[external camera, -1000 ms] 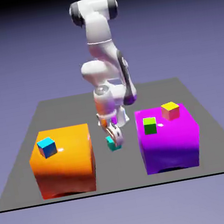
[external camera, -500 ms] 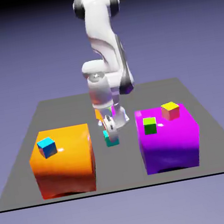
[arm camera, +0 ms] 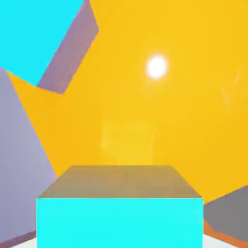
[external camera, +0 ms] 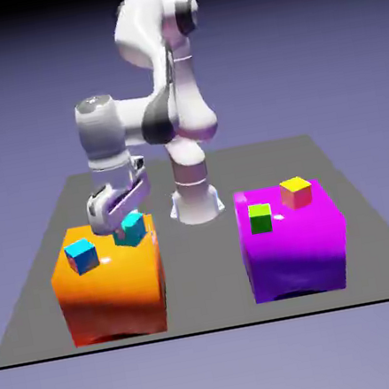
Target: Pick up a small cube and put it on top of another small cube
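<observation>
A: Where did the teal-sided cube (external camera: 134, 228) lie?
B: Left of centre in the exterior view, over the upper right part of the orange block (external camera: 116, 293); the gripper (external camera: 130, 227) was clamped on it. In the hand view it spanned the lower middle.
A: And the blue-sided cube (external camera: 82, 256)?
B: On the same block, left of the held cube and apart from it; it occupied the hand view's upper left corner.
A: The frame's right side?
B: A purple block (external camera: 295, 257) bore a green cube (external camera: 261, 219) and, farther right and higher in the frame, a yellow-topped cube (external camera: 296, 191).
</observation>
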Controlling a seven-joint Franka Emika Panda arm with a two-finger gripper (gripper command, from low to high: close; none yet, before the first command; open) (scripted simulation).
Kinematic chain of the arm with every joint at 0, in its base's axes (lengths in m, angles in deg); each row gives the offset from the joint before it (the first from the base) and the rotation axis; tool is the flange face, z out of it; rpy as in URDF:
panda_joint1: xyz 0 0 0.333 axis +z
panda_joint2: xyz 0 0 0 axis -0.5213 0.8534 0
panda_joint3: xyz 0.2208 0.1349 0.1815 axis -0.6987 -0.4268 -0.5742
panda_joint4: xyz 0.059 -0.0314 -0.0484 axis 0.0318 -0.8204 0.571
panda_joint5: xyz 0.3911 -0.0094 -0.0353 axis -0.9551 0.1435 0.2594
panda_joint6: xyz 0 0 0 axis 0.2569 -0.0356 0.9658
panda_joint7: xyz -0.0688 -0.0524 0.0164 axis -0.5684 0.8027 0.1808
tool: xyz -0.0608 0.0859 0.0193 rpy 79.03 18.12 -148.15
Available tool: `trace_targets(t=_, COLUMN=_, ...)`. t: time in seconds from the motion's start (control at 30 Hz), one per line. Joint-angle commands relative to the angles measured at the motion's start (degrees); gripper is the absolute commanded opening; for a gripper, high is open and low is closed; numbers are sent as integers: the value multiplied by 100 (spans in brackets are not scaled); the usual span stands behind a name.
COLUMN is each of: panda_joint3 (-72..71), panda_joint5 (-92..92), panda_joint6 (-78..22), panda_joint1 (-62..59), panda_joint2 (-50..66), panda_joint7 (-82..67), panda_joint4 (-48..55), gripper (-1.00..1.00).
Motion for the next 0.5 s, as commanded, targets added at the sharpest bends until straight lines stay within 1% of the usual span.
trace_targets(t=0.0, panda_joint3=-93, panda_joint5=36, panda_joint6=-140, panda_joint1=-163, panda_joint2=49, panda_joint7=196, panda_joint4=170, gripper=-100)
trace_targets(t=0.17, panda_joint3=-578, panda_joint5=192, panda_joint6=-816, panda_joint1=-1202, panda_joint2=289, panda_joint7=1203, panda_joint4=999, gripper=-100)
trace_targets(t=0.23, panda_joint3=-642, panda_joint5=226, panda_joint6=-945, panda_joint1=-1370, panda_joint2=327, panda_joint7=1364, panda_joint4=1160, gripper=-100)
trace_targets(t=0.37, panda_joint3=-592, panda_joint5=584, panda_joint6=20, panda_joint1=-1244, panda_joint2=802, panda_joint7=1611, panda_joint4=563, gripper=-100)
trace_targets(t=0.4, panda_joint3=-592, panda_joint5=584, panda_joint6=20, panda_joint1=-1244, panda_joint2=802, panda_joint7=1611, panda_joint4=563, gripper=100)
trace_targets(t=0.43, panda_joint3=-592, panda_joint5=584, panda_joint6=20, panda_joint1=-1244, panda_joint2=802, panda_joint7=1611, panda_joint4=563, gripper=100)
trace_targets(t=0.47, panda_joint3=-605, panda_joint5=492, panda_joint6=-229, panda_joint1=-1277, panda_joint2=680, panda_joint7=1547, panda_joint4=717, gripper=100)
